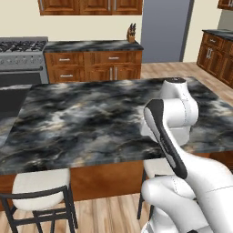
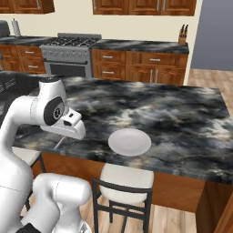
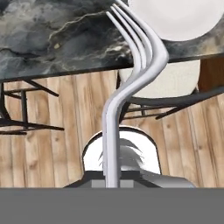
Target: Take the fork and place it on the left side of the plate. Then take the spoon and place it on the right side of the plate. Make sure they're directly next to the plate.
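Holding over the near edge of the dark marbled table [image 2: 182, 113], I read this as the first step of the task: carrying the fork to the plate's left side. The table is the largest thing ahead of my jaws, and its near edge crosses at the base of the fork's prongs in the hand view, with wooden floor and a cushioned stool [image 3: 175, 83] below it. The plate [image 2: 129, 141] is next in size, a plain pale round lying flat close to that near edge; from my jaws it sits ahead and off to one side of the prongs, and the prong tips reach up beside its rim without my being able to tell whether they touch it. The fork [image 3: 131, 74] is the smallest: my jaws [image 3: 112, 186] are shut narrow on its handle, and its slender silver shaft runs straight out from between them, bending up to the prongs. In the right base view I see my hand held low at the table's edge, to the left of the plate. I judge the next move calls for lowering the fork flat onto the table, parallel to the plate and just beside its left rim, then loosening my jaws.
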